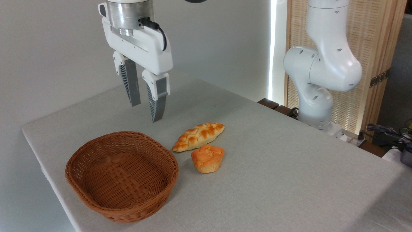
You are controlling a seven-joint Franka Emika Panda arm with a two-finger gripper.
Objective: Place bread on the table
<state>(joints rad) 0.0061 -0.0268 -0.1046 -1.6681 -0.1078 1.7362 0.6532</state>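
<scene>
**One loaf already out on the cloth, tool raised and empty**

One wide grey cloth-covered surface (289,180) fills most of the view, running from the lower left edge back toward a white wall. A white robot arm (322,64) rises from its base at the far right side of the surface. Toward the front left sits a brown woven basket (96,199), with nothing inside it.

The tool (145,110) hangs high above the surface, over the ground behind the basket's far rim, pointing straight down. Its two ribbed grey fingers stand apart with a clear gap between them, and nothing is held.

The bread (198,136), a golden braided loaf with browned patches, lies flat on the surface just right of the basket, apart from its rim. It sits below and to the right of the tool. Its long axis runs diagonally, the near tip pointing toward the basket and the far tip angled up and to the right.

A round orange bun (207,158) rests just in front of the loaf, very close, possibly touching.

Judging from this layout, the task looks finished: the loaf is on the surface and the tool is clear of it.
</scene>
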